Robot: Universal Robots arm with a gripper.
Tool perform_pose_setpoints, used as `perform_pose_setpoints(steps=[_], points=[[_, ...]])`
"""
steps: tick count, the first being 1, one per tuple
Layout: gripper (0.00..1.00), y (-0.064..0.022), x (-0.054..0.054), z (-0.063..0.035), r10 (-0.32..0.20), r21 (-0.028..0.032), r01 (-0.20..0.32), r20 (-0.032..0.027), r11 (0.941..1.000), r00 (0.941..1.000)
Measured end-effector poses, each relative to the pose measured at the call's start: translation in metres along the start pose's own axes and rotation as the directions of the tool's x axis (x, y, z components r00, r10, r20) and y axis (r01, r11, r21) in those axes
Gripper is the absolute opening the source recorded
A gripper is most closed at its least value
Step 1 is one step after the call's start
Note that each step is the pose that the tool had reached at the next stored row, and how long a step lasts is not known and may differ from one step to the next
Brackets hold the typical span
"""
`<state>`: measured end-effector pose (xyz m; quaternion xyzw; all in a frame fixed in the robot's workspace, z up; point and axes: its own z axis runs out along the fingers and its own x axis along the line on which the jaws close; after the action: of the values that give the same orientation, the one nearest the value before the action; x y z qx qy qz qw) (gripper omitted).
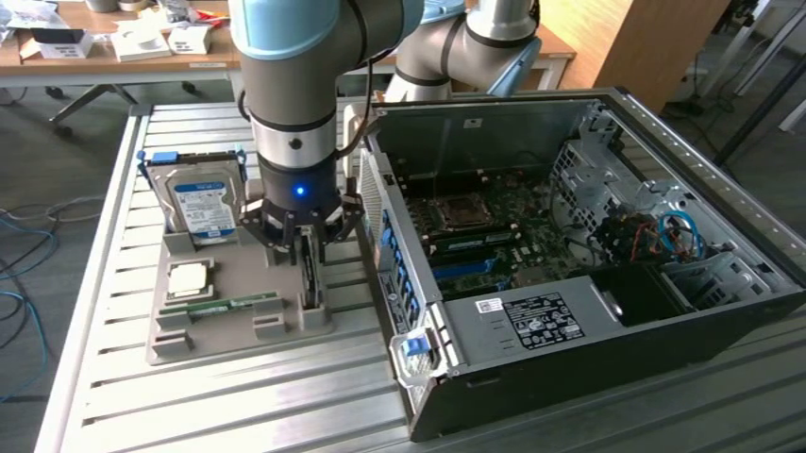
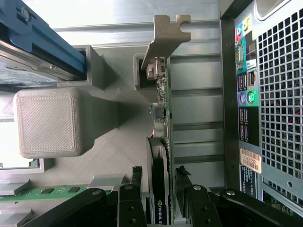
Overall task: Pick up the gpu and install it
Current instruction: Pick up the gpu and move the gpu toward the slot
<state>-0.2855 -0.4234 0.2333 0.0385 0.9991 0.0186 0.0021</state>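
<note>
Two fingers (image 2: 137,179) of gripper (image 1: 306,236) apart, straddling gpu (image 2: 160,118) in holder (image 1: 226,335), case (image 1: 605,236) at 3 o'clock in exterior view; looks like pick-up step, grasp needs square squeeze.

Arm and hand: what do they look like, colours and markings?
Arm: thick grey tubes with light-blue joint caps. A blue light glows on the wrist. Hand: black, with linked fingers on round pivot pins.
</note>
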Motion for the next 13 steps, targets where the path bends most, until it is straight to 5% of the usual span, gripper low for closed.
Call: perform_pose_setpoints(steps=[13], points=[[0.4,-0.0001,0.0,0.0,0.0,0.0,0.0,0.0,1.0,1.0]])
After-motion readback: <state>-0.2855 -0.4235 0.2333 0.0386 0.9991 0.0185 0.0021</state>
